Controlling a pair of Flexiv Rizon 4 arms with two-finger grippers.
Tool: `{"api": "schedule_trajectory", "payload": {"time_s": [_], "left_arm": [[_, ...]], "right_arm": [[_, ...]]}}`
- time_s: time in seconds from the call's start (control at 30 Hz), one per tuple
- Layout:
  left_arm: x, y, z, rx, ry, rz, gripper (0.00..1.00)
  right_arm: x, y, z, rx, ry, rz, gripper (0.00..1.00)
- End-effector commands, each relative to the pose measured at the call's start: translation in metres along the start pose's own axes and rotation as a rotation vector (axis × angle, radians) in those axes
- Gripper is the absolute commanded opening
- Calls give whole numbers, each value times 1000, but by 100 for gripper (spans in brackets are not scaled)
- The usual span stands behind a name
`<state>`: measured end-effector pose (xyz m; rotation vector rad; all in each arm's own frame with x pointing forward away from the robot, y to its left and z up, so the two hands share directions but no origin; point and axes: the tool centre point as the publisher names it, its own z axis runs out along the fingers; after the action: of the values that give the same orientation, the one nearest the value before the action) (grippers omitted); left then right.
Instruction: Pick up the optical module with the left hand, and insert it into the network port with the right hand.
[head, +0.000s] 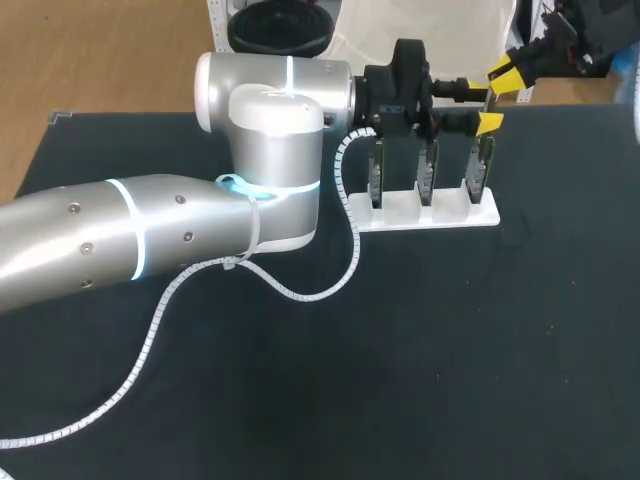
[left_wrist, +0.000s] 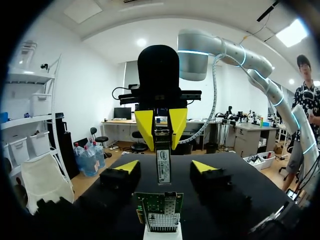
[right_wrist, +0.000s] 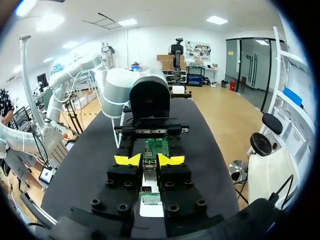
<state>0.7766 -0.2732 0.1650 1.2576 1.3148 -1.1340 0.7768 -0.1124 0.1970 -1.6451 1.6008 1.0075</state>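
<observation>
Your handover looks done — the right tool (right_wrist: 149, 160) pinches the optical module (left_wrist: 162, 167) upright just above the network port (left_wrist: 160, 215), at about 1 o'clock on the surface (head: 450, 350), while your left tool (left_wrist: 166, 167) stands open either side of it — so only insertion remains.

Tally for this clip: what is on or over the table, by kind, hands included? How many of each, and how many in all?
cards: 3
rack: 1
module: 1
hands: 2, the left hand and the right hand
Total: 7
</observation>
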Motion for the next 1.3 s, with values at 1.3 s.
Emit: {"api": "schedule_trajectory", "payload": {"time_s": [1.3], "left_arm": [[14, -3, -25, 31, 387, -27, 100]], "right_arm": [[2, -5, 1, 36, -17, 2, 0]]}}
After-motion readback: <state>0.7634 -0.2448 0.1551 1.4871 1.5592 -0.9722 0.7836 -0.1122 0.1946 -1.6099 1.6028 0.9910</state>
